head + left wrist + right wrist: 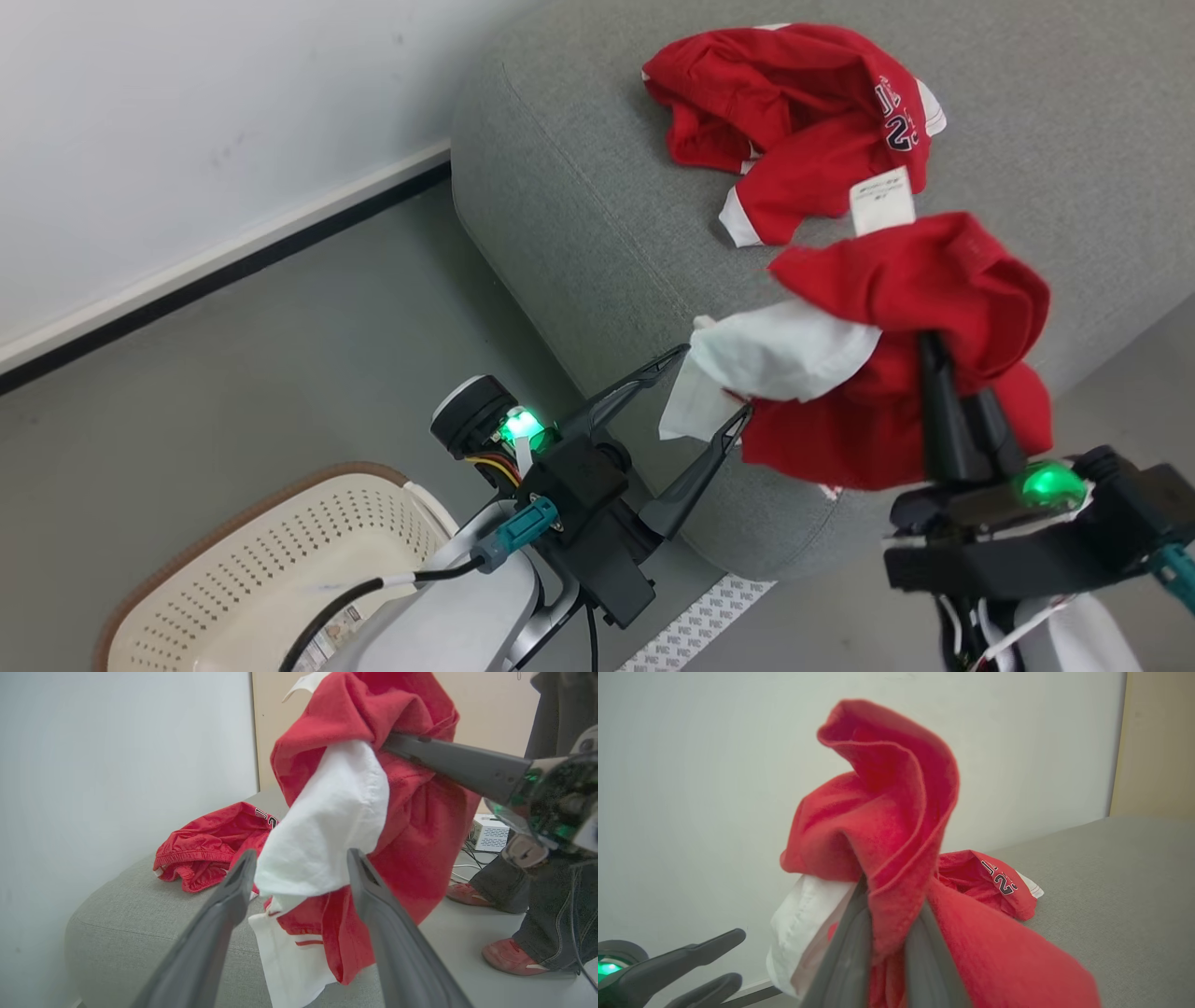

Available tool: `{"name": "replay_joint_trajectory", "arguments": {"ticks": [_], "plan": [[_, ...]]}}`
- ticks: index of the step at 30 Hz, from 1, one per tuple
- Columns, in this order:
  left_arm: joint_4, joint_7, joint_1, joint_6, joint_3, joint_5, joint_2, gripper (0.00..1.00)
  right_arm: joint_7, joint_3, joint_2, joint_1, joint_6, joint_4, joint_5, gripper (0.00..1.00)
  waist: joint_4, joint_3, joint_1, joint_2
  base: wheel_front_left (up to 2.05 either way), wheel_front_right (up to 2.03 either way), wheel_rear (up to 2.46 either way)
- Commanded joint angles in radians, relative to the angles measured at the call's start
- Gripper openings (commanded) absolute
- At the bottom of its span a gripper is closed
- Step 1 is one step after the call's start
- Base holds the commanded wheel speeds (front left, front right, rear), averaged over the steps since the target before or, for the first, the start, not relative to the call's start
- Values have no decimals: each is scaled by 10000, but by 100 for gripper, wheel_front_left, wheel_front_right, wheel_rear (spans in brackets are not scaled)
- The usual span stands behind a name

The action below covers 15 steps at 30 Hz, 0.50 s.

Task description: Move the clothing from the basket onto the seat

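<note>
Saw right gripper (929, 350) clamped on red garment (934, 280), hung above seat (579, 187) edge; left gripper (716, 381) jaws wide apart beside it. I reckoned: carry further in, lower, then release.

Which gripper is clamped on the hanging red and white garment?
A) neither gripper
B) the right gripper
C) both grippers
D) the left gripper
B: the right gripper is shut on a fold of the red and white garment, while the left gripper stands open with the garment's white part between its fingers.
</note>
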Motion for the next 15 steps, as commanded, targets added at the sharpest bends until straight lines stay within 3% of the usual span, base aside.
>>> {"name": "replay_joint_trajectory", "arguments": {"ticks": [1, 8, 15], "plan": [[30, 69, -134, -30, -54, 73, 58, 100, -19, -136, -2, -327, -3, -76, 97, 0, -6, 245, 0, -1, 0, 0, 0], [-204, 632, -553, -67, -208, 327, 329, 100, -19, -1300, -169, -1945, -1, -7, 680, 0, 22, 1301, 0, -1, 0, 0, 0], [-606, 1200, -1062, -126, -361, 623, 523, 100, -20, -2528, -898, -4054, -1, 281, 1388, 0, 83, 2422, 0, -1, 0, 0, 0]]}}
